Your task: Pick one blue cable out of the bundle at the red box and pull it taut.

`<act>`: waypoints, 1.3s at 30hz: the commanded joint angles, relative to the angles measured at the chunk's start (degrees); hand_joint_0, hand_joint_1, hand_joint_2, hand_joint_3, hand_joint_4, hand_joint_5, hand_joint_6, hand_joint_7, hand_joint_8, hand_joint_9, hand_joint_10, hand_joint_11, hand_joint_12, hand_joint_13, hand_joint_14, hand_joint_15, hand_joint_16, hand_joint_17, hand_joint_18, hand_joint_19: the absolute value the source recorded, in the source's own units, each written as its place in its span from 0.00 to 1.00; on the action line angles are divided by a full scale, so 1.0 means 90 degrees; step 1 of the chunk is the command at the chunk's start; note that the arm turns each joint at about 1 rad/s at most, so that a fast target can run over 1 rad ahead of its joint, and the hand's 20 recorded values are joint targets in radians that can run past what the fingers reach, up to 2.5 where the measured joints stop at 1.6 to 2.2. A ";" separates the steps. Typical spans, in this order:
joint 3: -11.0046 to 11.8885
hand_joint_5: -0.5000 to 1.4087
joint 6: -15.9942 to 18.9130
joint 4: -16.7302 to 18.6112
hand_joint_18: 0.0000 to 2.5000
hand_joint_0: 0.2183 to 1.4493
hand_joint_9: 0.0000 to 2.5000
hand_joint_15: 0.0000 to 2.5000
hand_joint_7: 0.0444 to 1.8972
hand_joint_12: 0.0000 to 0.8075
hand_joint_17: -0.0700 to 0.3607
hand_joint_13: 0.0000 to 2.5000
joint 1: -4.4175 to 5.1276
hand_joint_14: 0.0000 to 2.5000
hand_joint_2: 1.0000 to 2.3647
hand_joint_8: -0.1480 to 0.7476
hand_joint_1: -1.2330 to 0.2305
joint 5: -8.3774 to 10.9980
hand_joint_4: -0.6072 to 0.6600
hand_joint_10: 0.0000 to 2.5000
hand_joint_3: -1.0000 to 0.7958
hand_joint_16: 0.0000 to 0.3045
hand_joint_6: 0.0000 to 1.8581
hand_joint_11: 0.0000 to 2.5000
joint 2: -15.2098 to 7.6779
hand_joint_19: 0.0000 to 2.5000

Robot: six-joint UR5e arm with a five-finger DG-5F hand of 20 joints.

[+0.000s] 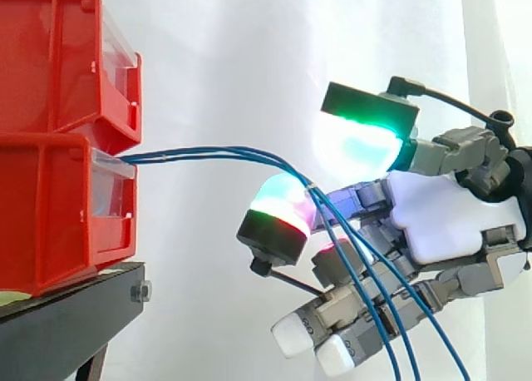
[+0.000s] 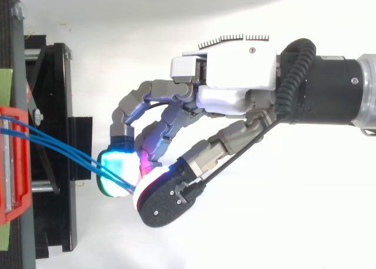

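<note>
Side view. Two red bins (image 1: 50, 223) stand stacked on the left end of a black stand (image 1: 75, 314), before a white curtain (image 1: 233, 56). A bundle of blue cables (image 1: 216, 153) leaves the front of the lower bin just under the upper bin. It runs nearly level to the right, well clear of the stand's edge. At the hand (image 1: 449, 215), which enters from the right, the cables bend sharply and drop toward the bottom edge, fanning apart across the lower fingers. The bend lies between two glowing fingertips (image 1: 357, 144). One is green and white above; the other, below and to the left, is cyan, green and red. The remaining fingers, with white pads, point down and to the left.

Top view. The red bins (image 2: 20, 163) sit at the left edge on the black stand (image 2: 59, 104). The blue cables (image 2: 59, 144) slant from the bins to the right and toward the bottom edge. They converge and end between a green-cyan pad (image 2: 114, 172) and a white-magenta pad pressed close beside it. The hand (image 2: 235, 75) is curled, its fingers and thumb drawn together and pinching the cables. The number of cables held cannot be told. The span between bins and pads bows in a loose arch.
</note>
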 commanded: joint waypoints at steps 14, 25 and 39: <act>0.0000 0.17 -0.0004 0.0000 0.23 0.43 0.38 0.11 0.43 0.44 0.41 0.26 0.0004 0.00 0.00 0.55 0.25 -0.0005 0.41 0.01 0.28 0.16 0.50 0.46 0.0003 0.10; 0.0000 0.17 -0.0004 0.0000 0.22 0.28 0.42 0.12 0.37 0.46 0.43 0.26 -0.0006 0.00 0.00 0.58 0.37 -0.0005 0.52 0.00 0.28 0.17 0.49 0.47 0.0003 0.11; 0.0000 0.16 0.0250 -0.0019 0.21 0.29 0.43 0.12 0.37 0.47 0.44 0.27 -0.0006 0.00 0.00 0.57 0.33 0.0004 0.53 0.00 0.28 0.17 0.48 0.47 0.0003 0.12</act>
